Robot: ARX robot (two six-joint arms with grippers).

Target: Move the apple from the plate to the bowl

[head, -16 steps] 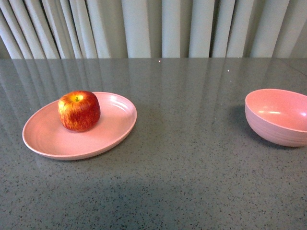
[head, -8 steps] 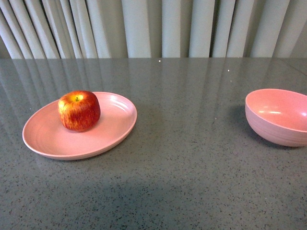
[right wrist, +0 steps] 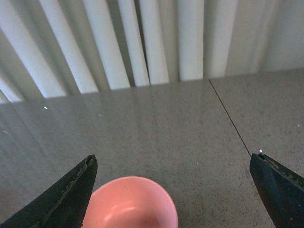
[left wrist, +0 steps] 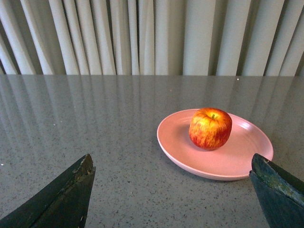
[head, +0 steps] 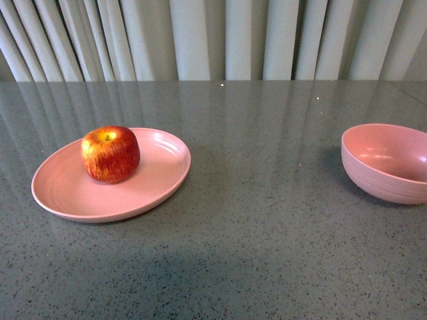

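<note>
Tabletop [head: 267, 233], grey and speckled, fills the lower three quarters of the front view, and a wide bare stretch is left between the plate [head: 73, 197] at the left of the frame and the bowl [head: 380, 167] at the right. The apple [head: 110, 154] is seated upright on the plate, stem up, toward the plate's middle and well apart from the bowl. The plate's rim is shown whole, while the bowl is cut off by the right edge of the frame. Pleated curtain [head: 200, 40] is seen along the top, behind the table's far edge. In the left wrist view the left gripper [left wrist: 172, 160] is spread wide with nothing held, and the plate and apple are seen ahead of it, untouched. In the right wrist view the right gripper [right wrist: 174, 158] is likewise spread wide and empty. The bowl is partly cut off by the frame edge there, and a thin dark seam [right wrist: 230, 118] is seen crossing the table. Only the dark fingertips are shown in either wrist view.
</note>
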